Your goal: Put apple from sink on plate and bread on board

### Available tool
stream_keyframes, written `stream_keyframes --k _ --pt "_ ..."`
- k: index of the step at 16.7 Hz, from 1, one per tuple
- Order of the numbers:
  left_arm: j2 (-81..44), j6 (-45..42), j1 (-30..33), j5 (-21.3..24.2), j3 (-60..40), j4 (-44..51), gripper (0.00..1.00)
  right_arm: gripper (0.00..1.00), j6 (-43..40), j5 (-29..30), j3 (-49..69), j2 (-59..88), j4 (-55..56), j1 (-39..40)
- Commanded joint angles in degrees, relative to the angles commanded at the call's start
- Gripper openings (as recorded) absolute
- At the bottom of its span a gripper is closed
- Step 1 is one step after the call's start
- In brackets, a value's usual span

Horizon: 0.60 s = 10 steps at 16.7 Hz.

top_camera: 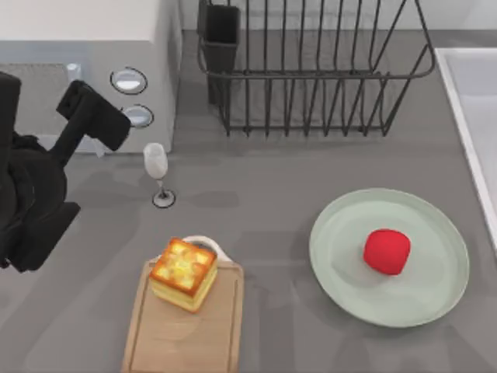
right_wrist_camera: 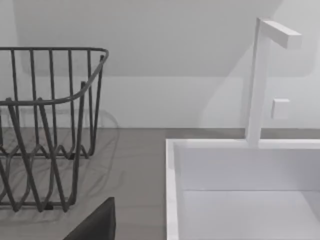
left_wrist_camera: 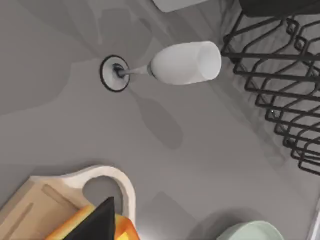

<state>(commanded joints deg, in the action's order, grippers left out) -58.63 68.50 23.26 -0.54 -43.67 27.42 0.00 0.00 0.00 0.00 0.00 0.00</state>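
Observation:
The red apple (top_camera: 387, 250) lies on the mint-green plate (top_camera: 435, 299) at the table's right, at about the plate's middle. The bread (top_camera: 183, 273) sits on the far end of the wooden board (top_camera: 182, 338), just in front of the white handle (left_wrist_camera: 122, 182). The pale sink (top_camera: 468, 116) runs along the right edge, and its basin (right_wrist_camera: 172, 190) holds nothing that I can see. My left arm (top_camera: 35, 202) hangs at the far left, well clear of the board; a dark part of my left gripper (left_wrist_camera: 100, 222) overlaps the bread (left_wrist_camera: 125, 230). A dark part of my right gripper (right_wrist_camera: 97, 225) shows beside the sink.
A wine glass (top_camera: 158, 167) stands between my left arm and the board. A black wire dish rack (top_camera: 311, 78) fills the back middle. A white appliance with two dials (top_camera: 128, 81) stands at the back left. A white faucet (right_wrist_camera: 260, 80) rises behind the sink.

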Motion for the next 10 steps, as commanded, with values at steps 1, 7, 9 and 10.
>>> stream_keyframes --k 1,7,9,10 --pt "5.47 -7.35 -2.10 0.03 3.35 -2.57 1.00 1.00 0.00 0.00 0.00 0.00 0.00 0.00" --pt "37.99 -46.62 -14.58 0.22 25.96 -17.46 1.00 1.00 0.00 0.00 0.00 0.00 0.00 0.00" --pt "46.60 -55.78 -18.06 0.30 32.84 -21.52 1.00 1.00 0.00 0.00 0.00 0.00 0.00 0.00" --pt "50.10 -59.43 -19.55 0.35 35.81 -23.24 1.00 1.00 0.00 0.00 0.00 0.00 0.00 0.00"
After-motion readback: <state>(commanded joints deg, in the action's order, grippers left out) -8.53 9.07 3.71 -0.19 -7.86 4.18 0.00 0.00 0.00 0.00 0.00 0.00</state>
